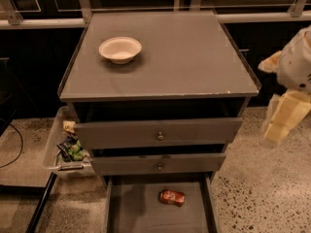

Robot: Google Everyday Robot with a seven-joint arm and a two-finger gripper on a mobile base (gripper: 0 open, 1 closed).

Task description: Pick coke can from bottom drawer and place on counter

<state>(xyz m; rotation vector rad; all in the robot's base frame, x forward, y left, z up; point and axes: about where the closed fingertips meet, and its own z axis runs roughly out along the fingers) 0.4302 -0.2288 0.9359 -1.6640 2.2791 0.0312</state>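
White bowl (120,49) sits at 10 o'clock on the counter (189,57), so there's room for a drop-off. Coke can (172,197) lies sideways in the pulled-out bottom drawer (136,212) at 6 o'clock. Gripper (283,123) hangs at 3 o'clock, well apart, and I can't tell if it's open or closed.

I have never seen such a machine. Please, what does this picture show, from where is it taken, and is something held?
This is one picture, looking down at the front of a grey cabinet; where the camera sits I cannot tell. The pale shape at the right edge is the robot's arm, ending in its pincer, which hangs beside the cabinet. On the counter stands a white bowl. The bottom drawer is pulled out, and a red can lies on its side in it. Nothing seems to be held.
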